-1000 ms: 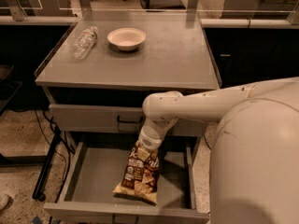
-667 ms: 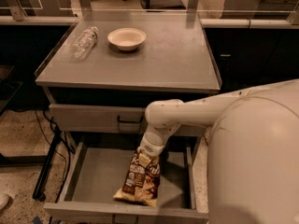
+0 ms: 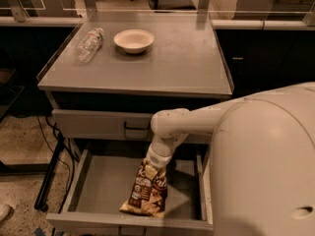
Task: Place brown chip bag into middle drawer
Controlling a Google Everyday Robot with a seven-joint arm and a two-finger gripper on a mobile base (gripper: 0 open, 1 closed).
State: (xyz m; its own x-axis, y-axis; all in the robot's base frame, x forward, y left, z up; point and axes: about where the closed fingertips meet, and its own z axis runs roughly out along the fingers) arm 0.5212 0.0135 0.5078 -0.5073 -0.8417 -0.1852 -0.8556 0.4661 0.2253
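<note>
The brown chip bag (image 3: 146, 193) stands nearly upright inside the open middle drawer (image 3: 101, 188), with its bottom edge on the drawer floor near the front wall. My gripper (image 3: 155, 169) comes down from the white arm and is shut on the bag's top edge, just in front of the cabinet. The fingers are mostly hidden by the wrist and the bag's top.
Above the open drawer is a closed drawer front with a black loop handle (image 3: 135, 127). On the cabinet top (image 3: 187, 63) are a white bowl (image 3: 134, 40) and a clear plastic bottle (image 3: 89, 44) lying on its side. My white body fills the right. Cables hang at the left.
The arm has lowered a little and the bag has come down with it, its bottom now resting on the drawer floor. The bowl and bottle have not moved.
</note>
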